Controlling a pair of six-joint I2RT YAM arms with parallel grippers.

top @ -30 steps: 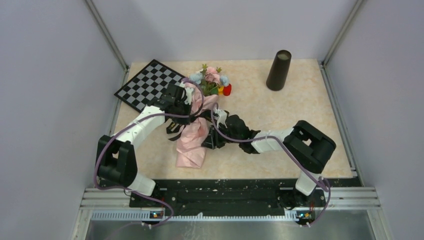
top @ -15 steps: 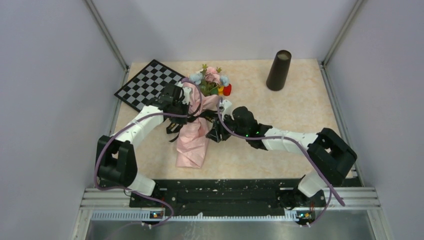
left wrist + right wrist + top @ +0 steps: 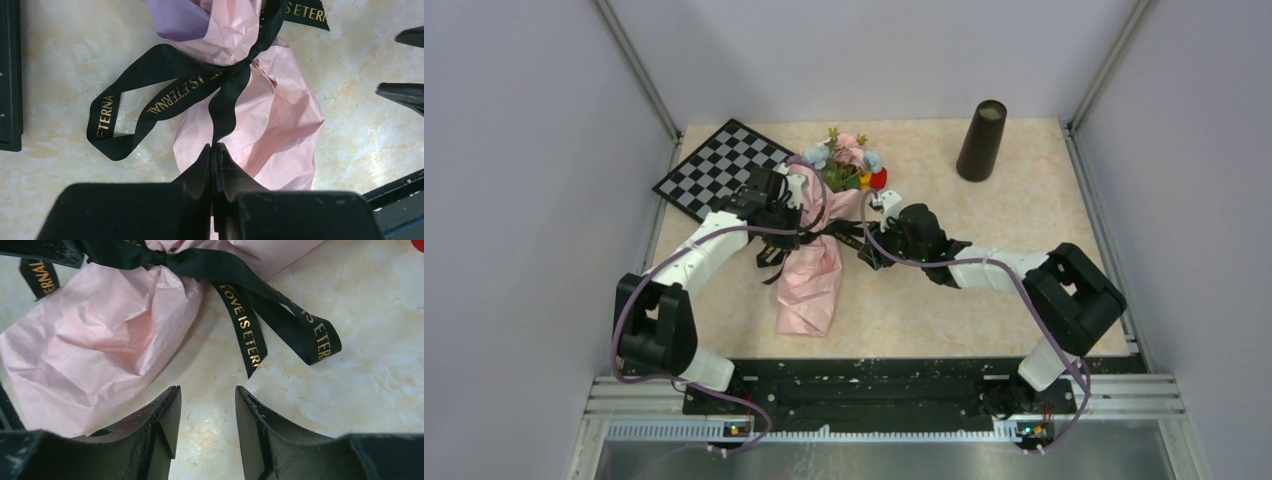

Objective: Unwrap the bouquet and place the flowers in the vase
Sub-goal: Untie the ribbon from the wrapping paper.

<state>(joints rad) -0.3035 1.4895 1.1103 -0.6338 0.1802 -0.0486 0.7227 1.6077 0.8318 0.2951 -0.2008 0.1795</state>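
My left gripper point(image 3: 215, 148) is pressed together, pinching one tail of the black gold-lettered ribbon point(image 3: 175, 85) tied around the pink crinkled paper bouquet point(image 3: 809, 285). My right gripper point(image 3: 207, 405) is spread, holding nothing, just beside the bouquet. The tall dark tapered vase point(image 3: 981, 140) stands upright, well apart from the bouquet.
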